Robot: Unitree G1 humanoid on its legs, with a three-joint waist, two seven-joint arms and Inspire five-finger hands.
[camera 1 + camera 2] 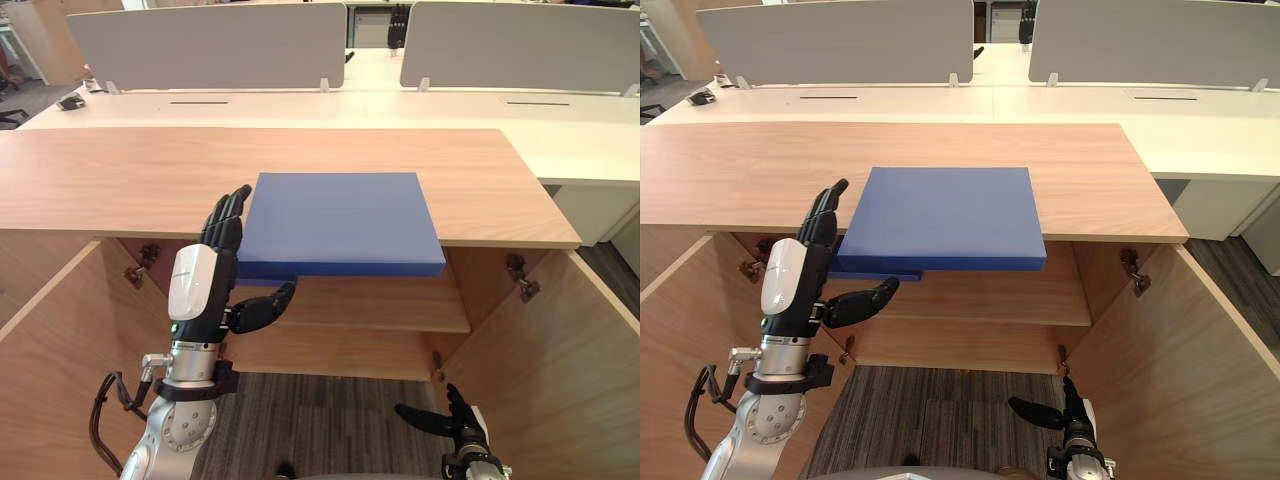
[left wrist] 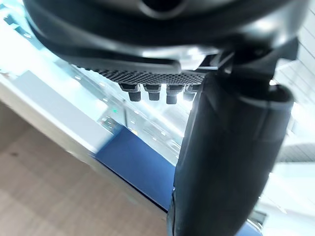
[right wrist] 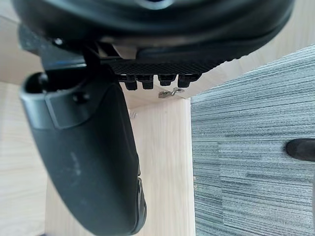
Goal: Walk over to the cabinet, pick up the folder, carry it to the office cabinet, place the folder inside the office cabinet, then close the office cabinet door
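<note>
A flat blue folder (image 1: pixel 340 220) lies on the wooden cabinet top (image 1: pixel 120 180), its front edge hanging out over the open cabinet. My left hand (image 1: pixel 205 285) is raised at the folder's front left corner. Its straight fingers (image 1: pixel 226 216) stand beside the folder's left edge and its thumb (image 1: pixel 262 306) reaches under the overhang; the hand is open. The left wrist view looks past the thumb (image 2: pixel 221 162) onto the blue folder (image 2: pixel 135 162). My right hand (image 1: pixel 462 425) hangs low over the carpet, open and holding nothing.
Both cabinet doors stand swung out, the left door (image 1: pixel 50 350) and the right door (image 1: pixel 560 370). A wooden shelf (image 1: pixel 370 305) runs inside below the folder. White desks with grey partition screens (image 1: pixel 210 45) stand behind the cabinet. Grey carpet (image 3: pixel 256 162) covers the floor.
</note>
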